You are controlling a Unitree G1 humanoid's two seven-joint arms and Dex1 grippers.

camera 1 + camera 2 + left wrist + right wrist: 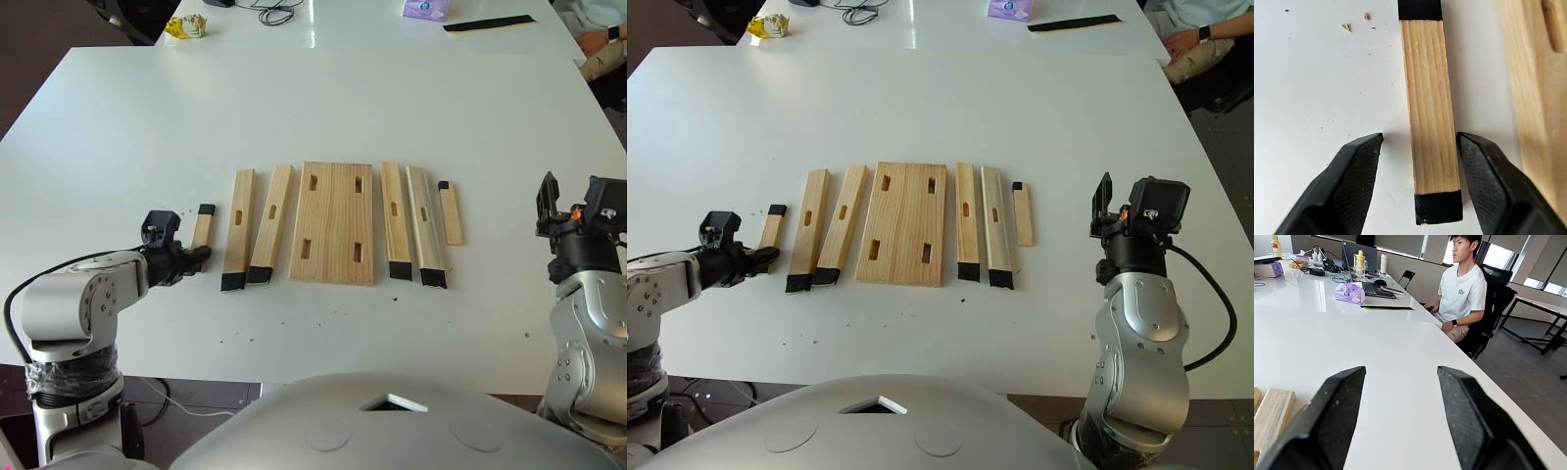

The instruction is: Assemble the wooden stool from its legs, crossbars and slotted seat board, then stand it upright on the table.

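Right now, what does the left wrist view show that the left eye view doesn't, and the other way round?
Left wrist view: the left gripper with its open fingers on either side of the short crossbar near its black-taped end, plus wood crumbs on the table. Left eye view: the slotted seat board, four legs laid beside it, a second short crossbar at the far right, and the right gripper raised off to the right. Both: the left gripper, that crossbar and the neighbouring leg.
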